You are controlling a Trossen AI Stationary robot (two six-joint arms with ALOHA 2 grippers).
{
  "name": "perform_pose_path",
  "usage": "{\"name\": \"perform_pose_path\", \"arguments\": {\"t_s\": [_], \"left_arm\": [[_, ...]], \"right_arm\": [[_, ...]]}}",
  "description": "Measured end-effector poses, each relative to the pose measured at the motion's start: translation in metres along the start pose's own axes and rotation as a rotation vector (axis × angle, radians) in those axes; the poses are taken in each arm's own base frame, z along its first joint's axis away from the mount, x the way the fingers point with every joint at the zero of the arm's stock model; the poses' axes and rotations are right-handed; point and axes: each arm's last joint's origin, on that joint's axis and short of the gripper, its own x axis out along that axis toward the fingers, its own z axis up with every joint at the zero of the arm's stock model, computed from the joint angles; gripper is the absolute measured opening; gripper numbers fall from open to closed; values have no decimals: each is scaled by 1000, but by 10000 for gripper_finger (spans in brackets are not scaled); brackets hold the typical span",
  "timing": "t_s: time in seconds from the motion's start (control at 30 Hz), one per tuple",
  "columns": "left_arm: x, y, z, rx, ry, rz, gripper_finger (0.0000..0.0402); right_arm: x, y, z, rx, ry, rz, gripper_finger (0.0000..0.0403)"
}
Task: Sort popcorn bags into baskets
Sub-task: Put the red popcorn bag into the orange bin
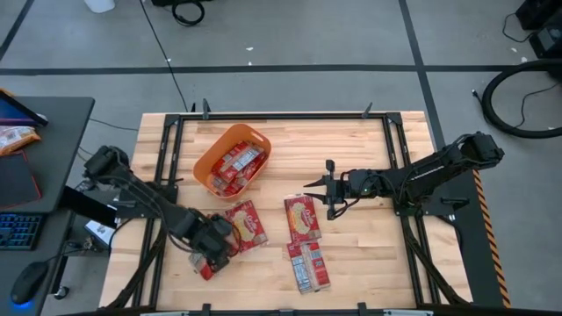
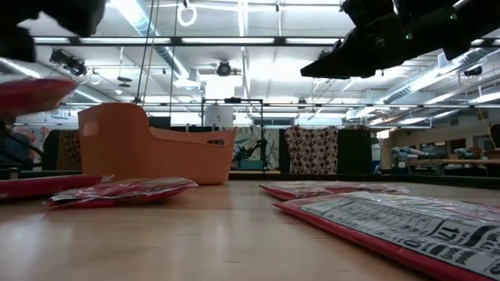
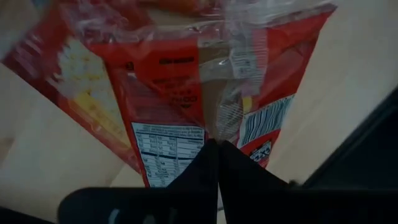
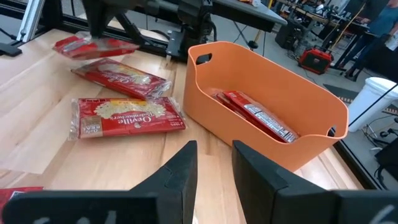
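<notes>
Gripping one popcorn bag [image 3: 186, 93] between pinched fingertips, the left gripper [image 1: 211, 254] sits low over the near-left part of the table [image 1: 369, 254]; in its wrist view the two dark fingers [image 3: 208, 165] meet on the bag's clear-wrapped edge, and the low view shows that bag [image 2: 31, 92] lifted off the wood. Just beyond this gripper, toward the table's middle, another red bag [image 1: 246, 225] lies flat. Farther out, past that bag, stands the orange basket [image 1: 207, 167], with several bags [image 1: 237, 165] already inside it.

The right gripper [image 1: 318, 187] hangs above the table's centre with its fingers [image 4: 180, 168] apart and nothing between them. Directly below and near it lies a bag [image 1: 301, 216] face up, and farther toward the near edge lies one more bag. From this gripper the basket [image 4: 249, 81] is close ahead, packets [image 4: 258, 115] resting on its floor, and two loose bags [image 4: 124, 115] lie beside its wall.
</notes>
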Motion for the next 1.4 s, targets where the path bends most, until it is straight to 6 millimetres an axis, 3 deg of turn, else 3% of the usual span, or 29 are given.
{"name": "perform_pose_path", "arguments": {"t_s": [0.3,0.53,0.7,0.87,1.13,1.4], "left_arm": [[-37,20,34,26,-245,-76,3],[-66,41,83,100,-493,-175,3],[-78,65,117,135,-621,-129,3],[-85,93,140,151,-656,-50,4],[-127,123,162,207,-705,11,4],[-109,165,158,110,-488,116,4]], "right_arm": [[0,0,-1,22,5,5,105],[0,0,0,21,2,6,105],[0,0,-1,37,5,6,105],[-3,2,-11,51,11,7,105],[-5,2,-20,81,36,-31,105],[-7,9,-18,127,28,1,105]]}}
